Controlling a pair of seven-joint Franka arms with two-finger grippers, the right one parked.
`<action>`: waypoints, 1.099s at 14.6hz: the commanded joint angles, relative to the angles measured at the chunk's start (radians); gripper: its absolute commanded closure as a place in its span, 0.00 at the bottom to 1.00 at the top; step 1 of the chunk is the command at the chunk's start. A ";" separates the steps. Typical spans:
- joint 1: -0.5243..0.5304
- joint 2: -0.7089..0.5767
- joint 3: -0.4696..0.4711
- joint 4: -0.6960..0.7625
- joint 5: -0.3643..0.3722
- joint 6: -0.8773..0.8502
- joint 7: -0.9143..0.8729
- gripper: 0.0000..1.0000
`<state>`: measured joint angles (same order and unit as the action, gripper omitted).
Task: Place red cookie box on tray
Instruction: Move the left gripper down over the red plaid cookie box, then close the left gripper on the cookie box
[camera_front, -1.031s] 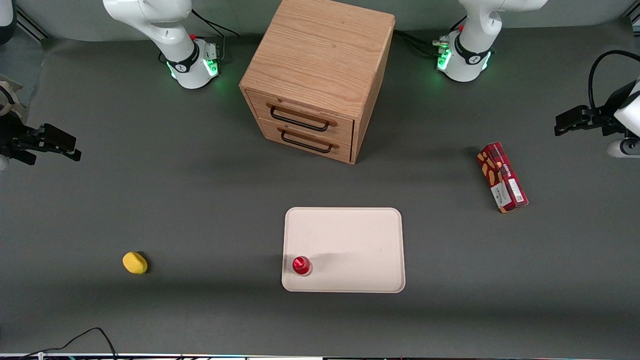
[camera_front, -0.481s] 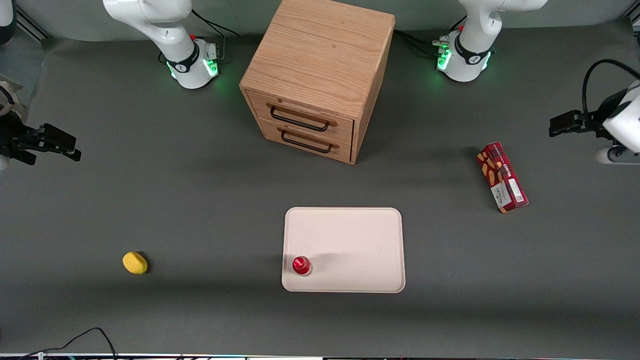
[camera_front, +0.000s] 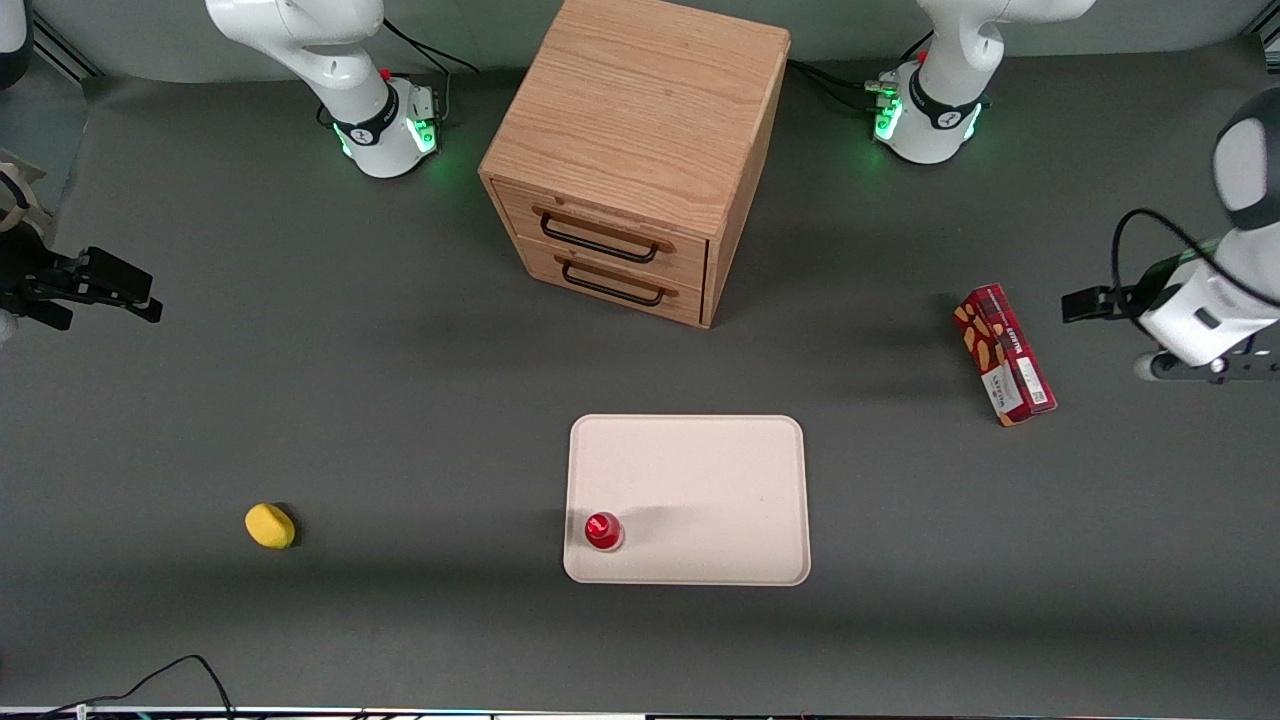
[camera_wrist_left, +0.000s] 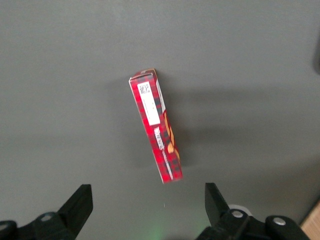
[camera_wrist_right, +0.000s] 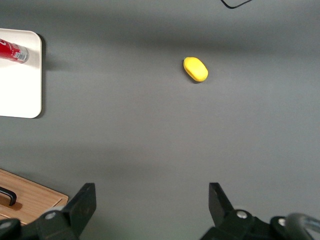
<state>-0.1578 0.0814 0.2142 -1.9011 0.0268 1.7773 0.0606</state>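
Only wrist view shows end effector (camera_wrist_left: 147, 210) spread wide, empty, above red cookie box (camera_wrist_left: 156, 125).

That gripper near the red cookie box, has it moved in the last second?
Yes. The gripper, fingers open, has shifted toward the red cookie box and closer to the front camera, while the box stayed put on the table.

We see bare table all round the red cookie box (camera_front: 1003, 353) — our gripper (camera_wrist_left: 148, 210), fingers wide apart, hangs clear above it. On the tray (camera_front: 700, 470), only a red-capped bottle (camera_front: 603, 530) stands in one corner — the remaining surface lies free.
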 joint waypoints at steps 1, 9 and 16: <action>-0.003 -0.037 0.024 -0.182 -0.007 0.201 0.005 0.00; 0.004 0.188 0.048 -0.271 -0.166 0.562 -0.021 0.00; 0.000 0.215 0.054 -0.371 -0.217 0.686 -0.008 0.03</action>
<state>-0.1475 0.3218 0.2623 -2.2293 -0.1689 2.4362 0.0505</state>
